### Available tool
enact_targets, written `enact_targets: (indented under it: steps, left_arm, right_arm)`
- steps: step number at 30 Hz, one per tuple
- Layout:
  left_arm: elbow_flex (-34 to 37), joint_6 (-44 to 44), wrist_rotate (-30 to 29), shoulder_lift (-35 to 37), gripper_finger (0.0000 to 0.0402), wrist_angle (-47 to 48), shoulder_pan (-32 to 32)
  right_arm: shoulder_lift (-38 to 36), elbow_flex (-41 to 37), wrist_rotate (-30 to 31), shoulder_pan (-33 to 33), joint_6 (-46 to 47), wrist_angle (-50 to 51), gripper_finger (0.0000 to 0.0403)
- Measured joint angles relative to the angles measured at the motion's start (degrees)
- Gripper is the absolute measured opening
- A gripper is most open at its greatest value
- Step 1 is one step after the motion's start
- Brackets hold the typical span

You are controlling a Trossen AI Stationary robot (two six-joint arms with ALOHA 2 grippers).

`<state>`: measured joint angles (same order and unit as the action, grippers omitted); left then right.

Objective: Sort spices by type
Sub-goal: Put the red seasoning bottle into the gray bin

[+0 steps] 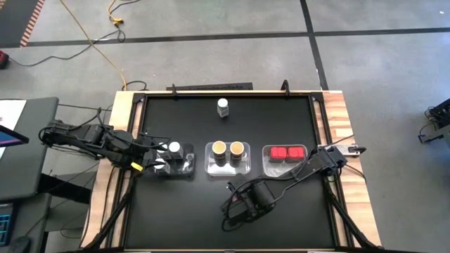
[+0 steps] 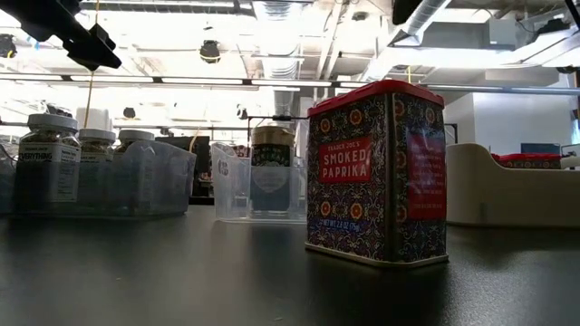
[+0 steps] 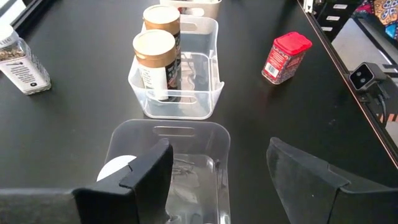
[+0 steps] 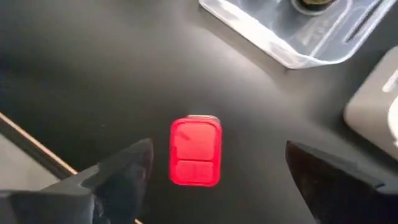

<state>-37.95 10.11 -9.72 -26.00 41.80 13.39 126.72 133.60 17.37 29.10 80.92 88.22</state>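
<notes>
A red paprika tin [image 2: 376,172] stands upright on its base on the black table, near the front. My right gripper [image 4: 214,168] hovers open above it, a finger off to either side of its red lid [image 4: 196,151]; in the high view this gripper [image 1: 239,205] hides the tin. My left gripper [image 3: 217,180] waits open over the left tray [image 1: 184,169], which holds white-capped jars [image 1: 174,148]. Two tan-topped jars [image 1: 228,148] stand in the middle tray [image 1: 228,169]. Red-lidded tins stand in the right tray. One white-capped jar [image 1: 223,107] stands alone at the far middle.
The three trays sit in a row across the table's middle. A raised dark rim [image 1: 320,133] and a wooden border run round the tabletop. Bare black surface lies between the trays and the far edge, and at the front left [image 1: 176,218].
</notes>
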Motion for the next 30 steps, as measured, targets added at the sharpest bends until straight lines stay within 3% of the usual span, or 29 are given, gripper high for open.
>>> enact_targets:
  steps: [8, 22, 30]
  left_arm:
    - [0.0, 0.0, 0.0, 0.0, 0.0249, 0.0, 0.0]
    - [0.0, 0.0, 0.0, 0.0, 0.0249, 0.3, 0.0]
    - [0.0, 0.0, 0.0, 0.0, 0.0249, 0.3, 0.0]
  right_arm:
    - [1.6, 0.1, -0.1, -0.5, -0.1, -3.4, 0.0372]
    - [8.9, 0.0, -10.1, -1.7, -3.4, -6.6, 0.0368]
    - [11.3, 0.1, -11.9, -1.8, -3.6, -8.2, 0.0368]
